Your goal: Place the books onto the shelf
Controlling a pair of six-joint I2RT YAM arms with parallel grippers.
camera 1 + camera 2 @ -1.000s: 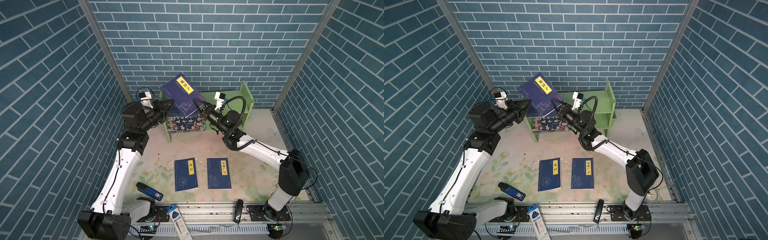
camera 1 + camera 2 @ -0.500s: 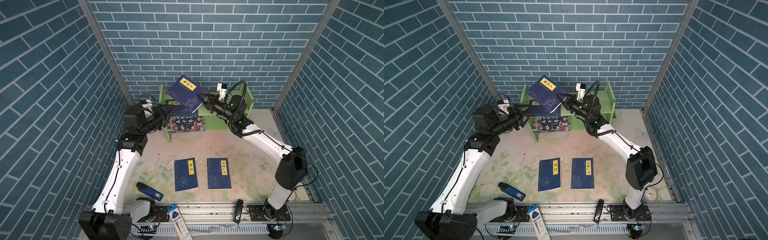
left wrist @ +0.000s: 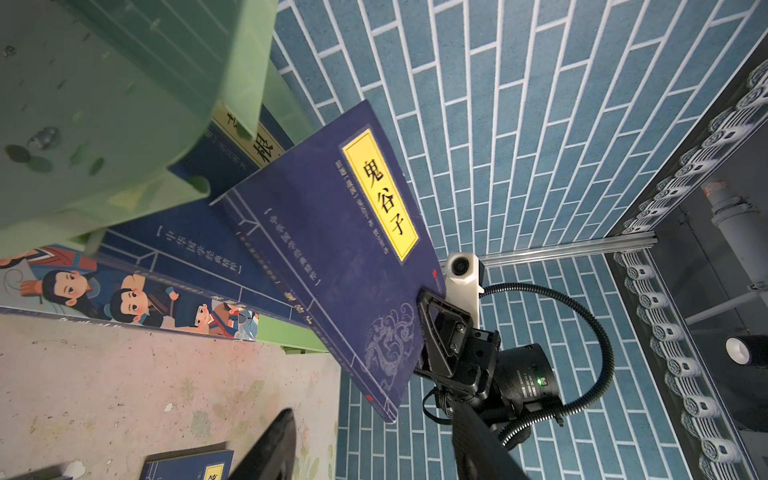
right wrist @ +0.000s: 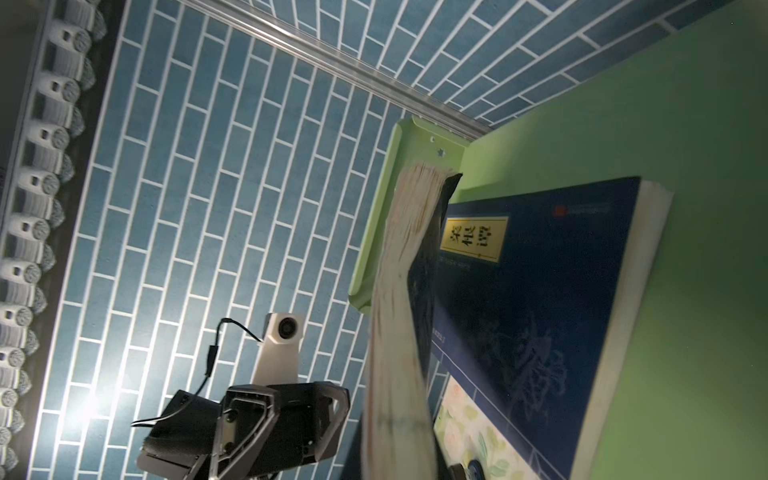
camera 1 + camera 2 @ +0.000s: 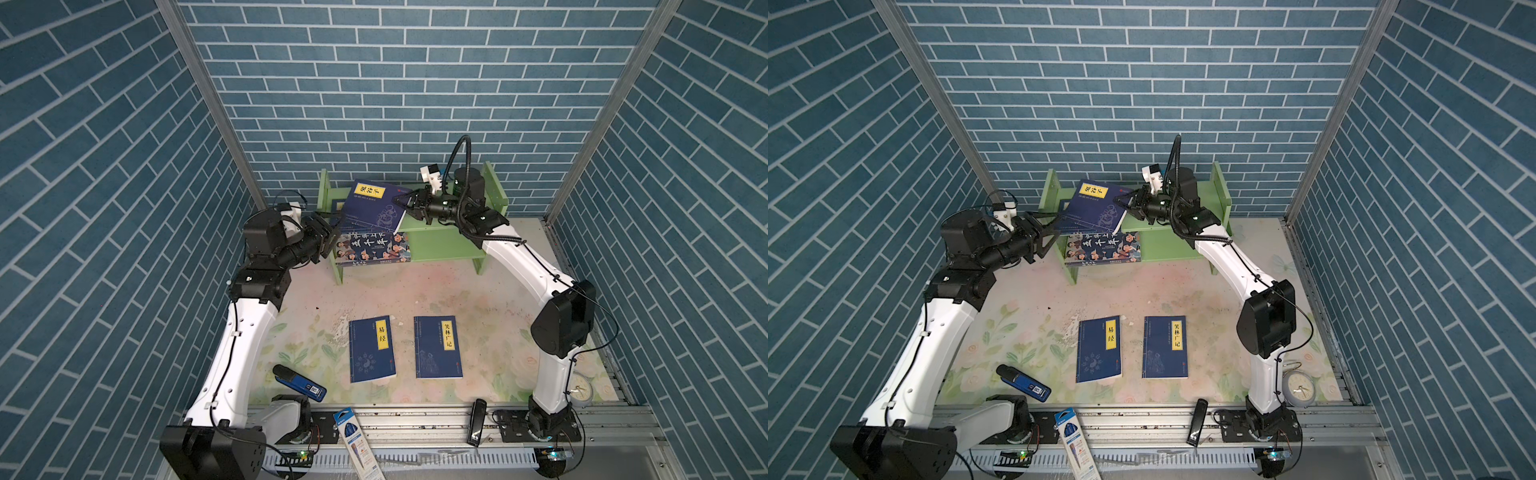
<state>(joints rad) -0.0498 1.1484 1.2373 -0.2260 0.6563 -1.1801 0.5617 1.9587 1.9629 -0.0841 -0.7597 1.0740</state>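
Note:
My right gripper (image 5: 402,203) is shut on the edge of a navy book (image 5: 374,203) with a yellow label. It holds the book tilted over the upper tier of the green shelf (image 5: 440,249), above another navy book (image 3: 199,241) lying there. In the right wrist view the held book's page edge (image 4: 395,332) fills the middle. A cartoon-faced book (image 5: 374,249) lies on the lower tier. My left gripper (image 5: 328,232) stands open just left of the shelf, with nothing between its fingers (image 3: 274,449). Two navy books (image 5: 371,349) (image 5: 438,347) lie flat on the table.
A blue handheld device (image 5: 299,382) lies at the front left. A pen package (image 5: 359,444) and a black remote (image 5: 476,422) rest on the front rail. A small clock (image 5: 1298,388) stands by the right arm's base. Brick walls close in on three sides.
My left gripper opened, let go of the navy book and moved down a little. My right gripper came down and carried the book over the upper tier, laying it flatter.

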